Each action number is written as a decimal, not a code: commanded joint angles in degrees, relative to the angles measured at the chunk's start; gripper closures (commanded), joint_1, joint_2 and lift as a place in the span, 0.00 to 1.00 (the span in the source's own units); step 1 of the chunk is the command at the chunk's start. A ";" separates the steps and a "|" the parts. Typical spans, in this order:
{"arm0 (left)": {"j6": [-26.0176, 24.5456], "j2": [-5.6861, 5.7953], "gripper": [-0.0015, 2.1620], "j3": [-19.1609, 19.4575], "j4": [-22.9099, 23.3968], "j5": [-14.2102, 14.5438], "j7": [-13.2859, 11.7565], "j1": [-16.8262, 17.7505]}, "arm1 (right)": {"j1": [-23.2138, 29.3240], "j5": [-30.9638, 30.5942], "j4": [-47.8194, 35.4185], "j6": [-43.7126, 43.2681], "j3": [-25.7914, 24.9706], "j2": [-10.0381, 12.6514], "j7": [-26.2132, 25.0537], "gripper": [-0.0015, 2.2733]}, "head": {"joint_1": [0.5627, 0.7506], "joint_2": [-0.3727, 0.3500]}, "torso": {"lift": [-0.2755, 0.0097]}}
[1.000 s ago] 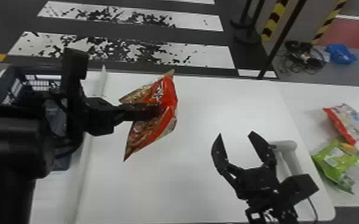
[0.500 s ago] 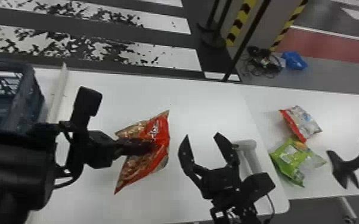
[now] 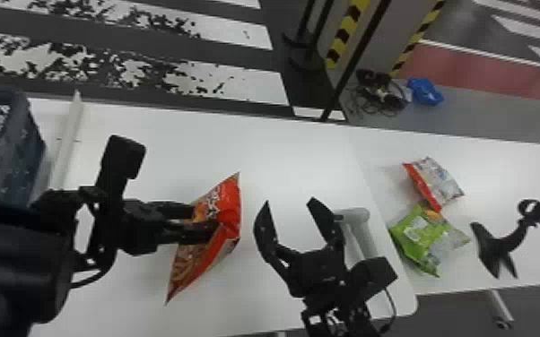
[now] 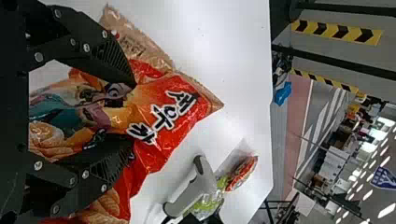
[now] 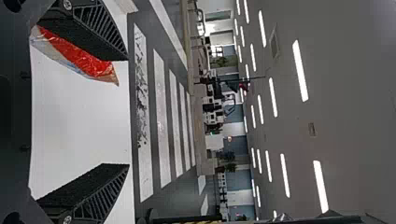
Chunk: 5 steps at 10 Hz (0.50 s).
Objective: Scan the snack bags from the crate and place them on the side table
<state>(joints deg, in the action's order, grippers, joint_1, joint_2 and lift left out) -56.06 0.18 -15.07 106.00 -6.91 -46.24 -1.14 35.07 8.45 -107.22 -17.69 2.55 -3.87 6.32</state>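
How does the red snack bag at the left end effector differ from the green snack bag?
The red snack bag is held by the left end effector; the green snack bag rests on the side table.
The red snack bag is tilted up; the green snack bag lies down.
Both have printed wrapping.

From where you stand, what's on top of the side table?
A green bag, a red-and-white bag against it, and a black object beside them. Whatever lies under the bags is covered.
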 commanded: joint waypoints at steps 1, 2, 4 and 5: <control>0.03 -0.32 0.01 0.22 0.00 -0.03 0.89 0.00 | 0.00 0.07 0.00 -0.10 0.00 0.00 0.00 0.03 | 0.70 0.10 | 0.64; -0.15 -0.32 0.01 0.22 0.00 -0.12 1.32 0.09 | 0.09 0.07 0.00 -0.10 0.00 0.00 0.00 0.03 | 0.70 0.10 | 0.64; 0.03 -0.32 0.01 0.57 0.70 -0.65 2.20 0.00 | 0.26 0.25 0.00 -0.27 -0.26 -0.09 0.09 0.03 | 0.70 0.11 | 0.64; 0.38 -0.32 0.01 2.15 1.93 -0.56 2.64 -0.97 | 0.35 0.43 0.00 -0.80 -0.44 -0.09 0.09 0.03 | 0.70 0.11 | 0.64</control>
<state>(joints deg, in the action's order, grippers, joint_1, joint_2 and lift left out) -55.85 0.17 -13.82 107.14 -7.48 -43.60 -1.57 35.36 8.77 -107.21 -18.19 2.22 -3.94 6.38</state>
